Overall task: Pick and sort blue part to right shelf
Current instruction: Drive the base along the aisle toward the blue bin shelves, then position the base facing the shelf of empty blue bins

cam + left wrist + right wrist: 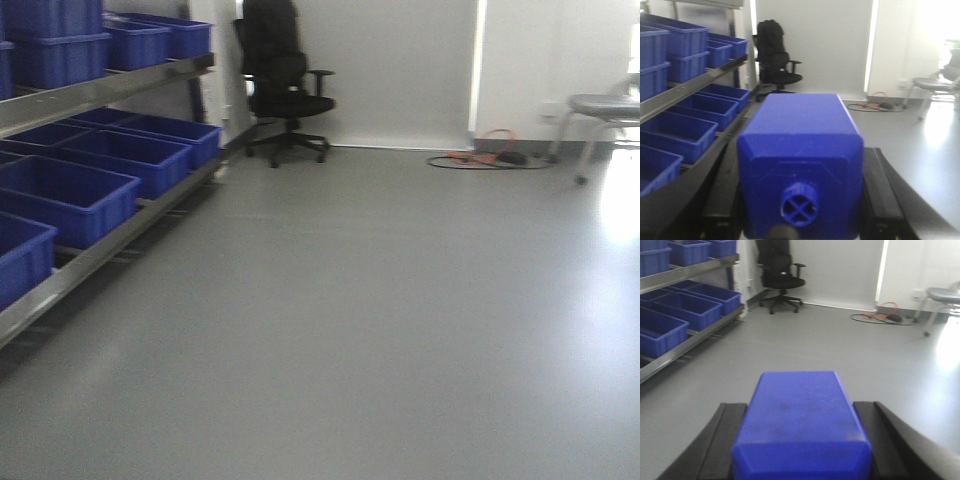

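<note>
In the left wrist view a blue part (800, 135), a boxy block with a round cross-shaped boss on its near face, sits between the black fingers (722, 200) of my left gripper (801, 165), which is shut on it. The right wrist view shows a second blue part (800, 425), a smooth block, with my right gripper (801, 412) shut on its sides. Neither gripper shows in the front view. A metal shelf (120, 85) with blue bins (60, 195) runs along the left; I cannot tell whether it is the right shelf.
A black office chair (285, 85) stands at the far wall beside the shelf's end. An orange and black cable (490, 155) lies coiled on the grey floor. At the far right stands a grey stool (605, 110). Glare brightens the floor on the right.
</note>
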Controlling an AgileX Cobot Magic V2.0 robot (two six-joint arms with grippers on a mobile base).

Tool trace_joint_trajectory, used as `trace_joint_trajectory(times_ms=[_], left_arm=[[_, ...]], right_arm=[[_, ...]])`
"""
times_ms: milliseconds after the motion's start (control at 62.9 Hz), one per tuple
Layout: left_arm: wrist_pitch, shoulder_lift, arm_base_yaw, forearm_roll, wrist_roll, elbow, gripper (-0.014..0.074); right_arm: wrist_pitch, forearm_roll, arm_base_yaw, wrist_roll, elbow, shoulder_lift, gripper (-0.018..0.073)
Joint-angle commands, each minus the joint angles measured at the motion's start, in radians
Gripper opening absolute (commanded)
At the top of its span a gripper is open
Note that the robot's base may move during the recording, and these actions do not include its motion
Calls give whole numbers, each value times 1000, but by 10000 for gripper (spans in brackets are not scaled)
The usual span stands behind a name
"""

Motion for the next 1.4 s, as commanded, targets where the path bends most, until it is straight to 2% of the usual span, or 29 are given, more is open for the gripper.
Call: trace_joint_trajectory(times_ms=[0,1383], left_arm=[[-93,11,0,-10,-6,-29,262],[-93,11,3,-10,-6,-29,261]], right_arm=[[-90,-8,-5,1,-30,5,423],[-90,-8,-5,1,-30,5,423]])
